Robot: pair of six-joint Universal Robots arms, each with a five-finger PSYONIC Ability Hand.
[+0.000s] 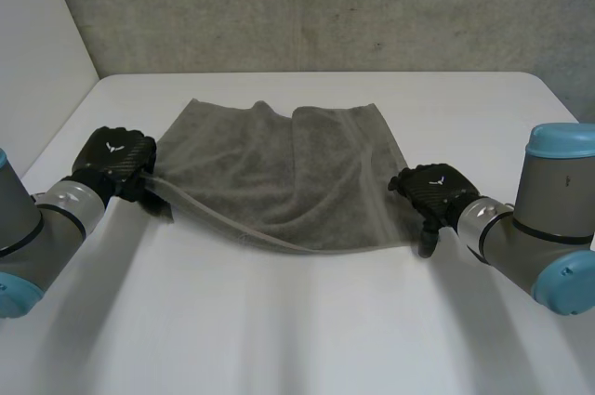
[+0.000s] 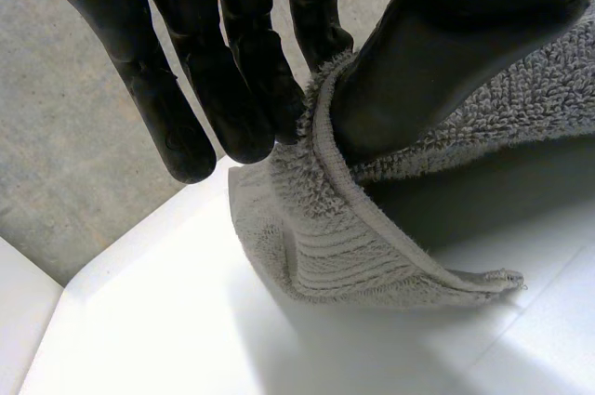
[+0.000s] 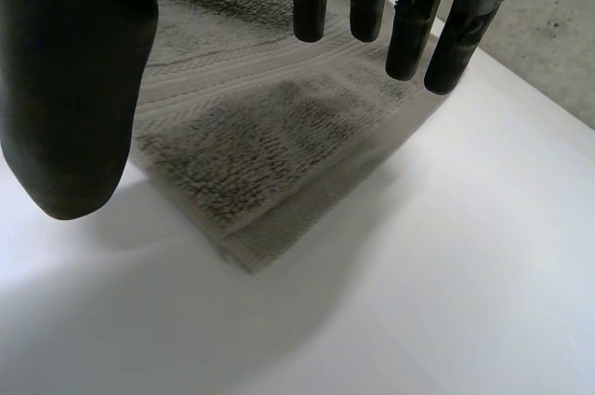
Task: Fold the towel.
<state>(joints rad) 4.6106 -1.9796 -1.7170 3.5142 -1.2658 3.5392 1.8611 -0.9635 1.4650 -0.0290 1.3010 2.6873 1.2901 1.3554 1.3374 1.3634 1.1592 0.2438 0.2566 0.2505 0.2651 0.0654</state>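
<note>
A grey towel (image 1: 279, 181) lies rumpled across the middle of the white table (image 1: 297, 330), with a fold near its far edge. My left hand (image 1: 116, 161) is at the towel's near left corner and holds that edge a little off the table. In the left wrist view my thumb (image 2: 437, 51) pinches the towel's hem (image 2: 372, 246) against the fingers (image 2: 232, 88). My right hand (image 1: 432, 190) hovers at the near right corner. Its fingers (image 3: 409, 14) are straight and apart from the thumb (image 3: 74, 88), and the doubled towel corner (image 3: 251, 144) lies flat on the table beneath them.
Bare white table surface (image 3: 446, 256) stretches in front of the towel and to both sides. A grey concrete wall (image 1: 325, 5) stands behind the table's far edge, and a white panel (image 1: 37, 51) borders the left side.
</note>
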